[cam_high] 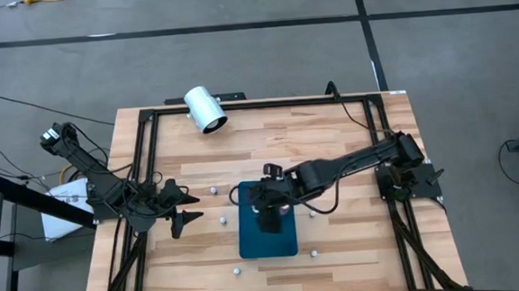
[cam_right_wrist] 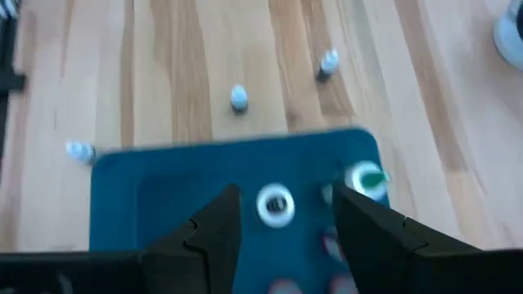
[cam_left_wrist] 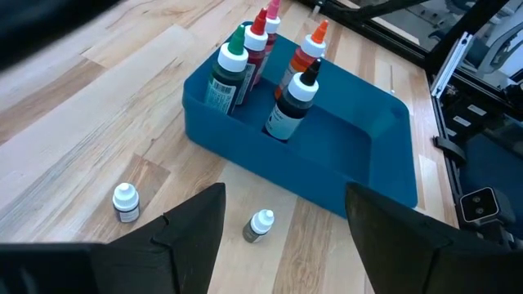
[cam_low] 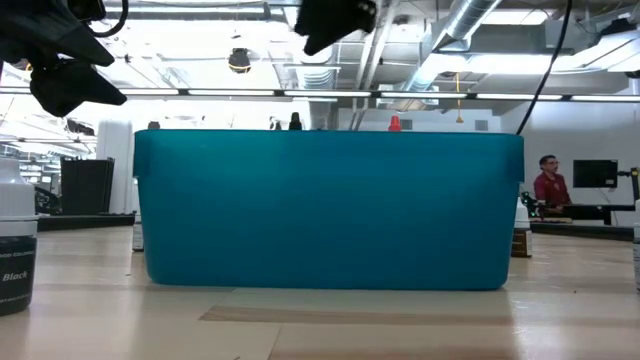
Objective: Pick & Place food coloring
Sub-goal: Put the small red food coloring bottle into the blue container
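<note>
The counter carries a teal bin already holding five food coloring bottles; several more stand scattered outside, so it's perhaps halfway. The right hand hovers above the bin, spread, empty. The left hand waits nearby, spread.

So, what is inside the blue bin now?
Inside the blue bin stand five bottles: green-capped, red, pink, orange and black. Its near wall hides the floor beneath them.
</note>
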You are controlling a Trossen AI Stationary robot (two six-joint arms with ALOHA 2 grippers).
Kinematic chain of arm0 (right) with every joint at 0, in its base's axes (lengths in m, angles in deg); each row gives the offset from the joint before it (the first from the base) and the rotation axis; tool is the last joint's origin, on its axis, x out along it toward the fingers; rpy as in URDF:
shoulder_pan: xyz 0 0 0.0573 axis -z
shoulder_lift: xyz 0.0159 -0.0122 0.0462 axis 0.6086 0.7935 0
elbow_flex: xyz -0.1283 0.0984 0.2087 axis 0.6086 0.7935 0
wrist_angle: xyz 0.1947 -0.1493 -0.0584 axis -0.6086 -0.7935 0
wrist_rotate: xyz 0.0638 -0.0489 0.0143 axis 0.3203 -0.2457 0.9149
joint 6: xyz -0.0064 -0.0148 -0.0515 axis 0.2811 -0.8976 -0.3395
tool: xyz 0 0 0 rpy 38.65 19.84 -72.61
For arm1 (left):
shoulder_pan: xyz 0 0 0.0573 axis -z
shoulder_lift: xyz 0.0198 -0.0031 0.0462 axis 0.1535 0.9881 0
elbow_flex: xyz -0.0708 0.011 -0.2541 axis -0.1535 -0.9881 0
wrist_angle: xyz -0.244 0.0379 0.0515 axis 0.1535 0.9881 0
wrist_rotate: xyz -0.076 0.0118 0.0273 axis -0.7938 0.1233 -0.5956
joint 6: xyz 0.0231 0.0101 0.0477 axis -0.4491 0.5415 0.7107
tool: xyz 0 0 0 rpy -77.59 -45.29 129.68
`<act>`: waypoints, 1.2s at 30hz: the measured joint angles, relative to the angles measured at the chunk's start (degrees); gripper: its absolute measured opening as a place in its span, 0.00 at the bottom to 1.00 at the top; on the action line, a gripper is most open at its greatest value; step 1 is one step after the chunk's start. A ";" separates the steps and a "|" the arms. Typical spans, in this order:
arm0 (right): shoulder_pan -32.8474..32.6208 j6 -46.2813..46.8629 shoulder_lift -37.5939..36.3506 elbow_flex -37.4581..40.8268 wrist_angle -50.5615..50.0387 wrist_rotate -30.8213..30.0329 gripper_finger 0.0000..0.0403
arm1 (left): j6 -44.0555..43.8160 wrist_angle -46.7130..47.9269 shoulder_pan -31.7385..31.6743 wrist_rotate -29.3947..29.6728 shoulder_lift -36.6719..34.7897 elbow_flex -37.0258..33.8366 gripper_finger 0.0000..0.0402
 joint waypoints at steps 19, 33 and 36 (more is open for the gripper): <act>-5.08 9.29 -3.29 -2.74 -23.78 -4.41 0.44 | 0.56 -0.01 -0.02 -0.74 0.00 0.01 0.60; -3.34 13.55 -15.19 11.25 -19.68 -8.95 0.44 | 3.43 -2.51 -0.02 -1.07 0.02 -0.01 0.60; -3.31 15.67 -19.49 17.34 -14.78 -8.85 0.44 | 3.52 -2.51 -0.02 -1.22 0.02 -0.01 0.60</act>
